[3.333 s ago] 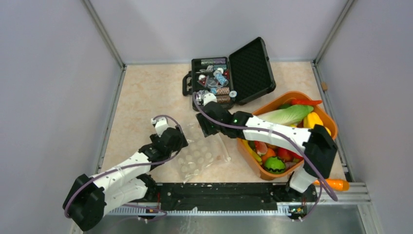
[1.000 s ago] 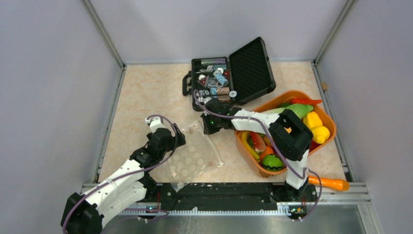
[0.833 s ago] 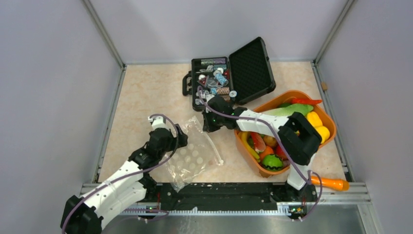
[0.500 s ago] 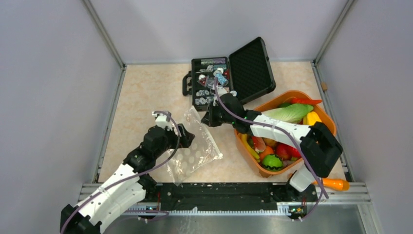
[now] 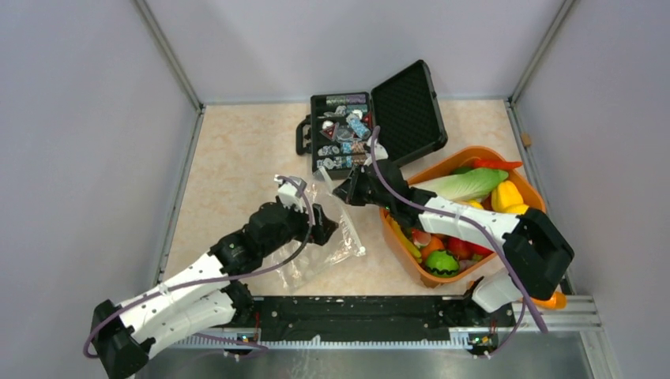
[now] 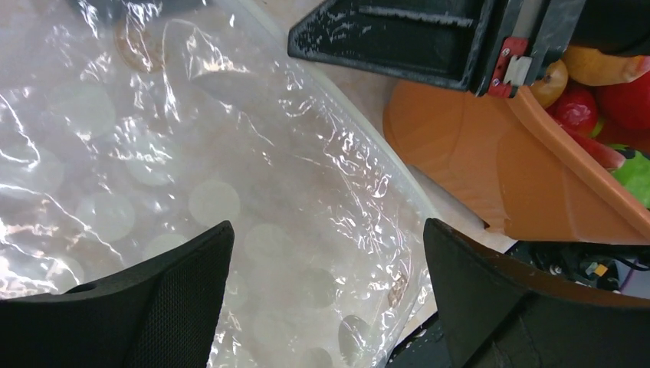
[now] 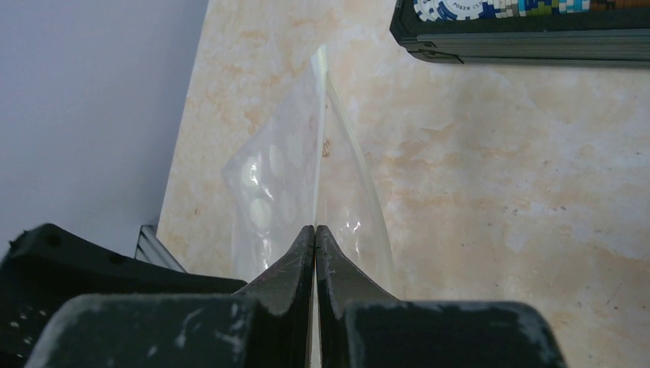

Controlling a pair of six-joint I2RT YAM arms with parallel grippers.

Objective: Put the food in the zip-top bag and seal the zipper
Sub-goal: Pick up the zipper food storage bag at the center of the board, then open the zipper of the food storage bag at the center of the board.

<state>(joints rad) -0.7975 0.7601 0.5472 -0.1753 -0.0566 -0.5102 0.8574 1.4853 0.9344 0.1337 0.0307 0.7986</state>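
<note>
1. The tabletop (image 5: 229,158) was beige, marbled stone-look, closed in by pale grey walls (image 5: 355,39) at 9, 12 and 3 o'clock.
2. An orange tub (image 5: 468,151) sat at about 4 o'clock in the top view, piled with the food (image 5: 464,186). An open black case (image 5: 407,110) of poker chips (image 5: 348,130) stood at 12 o'clock.
3. The zip-top bag (image 5: 345,239) lay near the middle of the tabletop, empty and crumpled, between the two arms and just at 9 o'clock of the tub.
4. The right arm (image 5: 466,217) reached across the tub toward 10 o'clock. Its jaws were pressed fully together, fingers (image 7: 295,268) pinching the bag's edge, and the zipper (image 7: 318,138) ran straight on toward 12 o'clock in the right wrist view, lifted off the surface.
5. The left arm (image 5: 190,276) stretched toward 2 o'clock. Its jaws stood wide apart, holding nothing, directly over the bag.
6. In the left wrist view the dotted film (image 6: 230,169) filled the gap between the two fingers (image 6: 153,307). Whether they touched it I could not tell.
</note>
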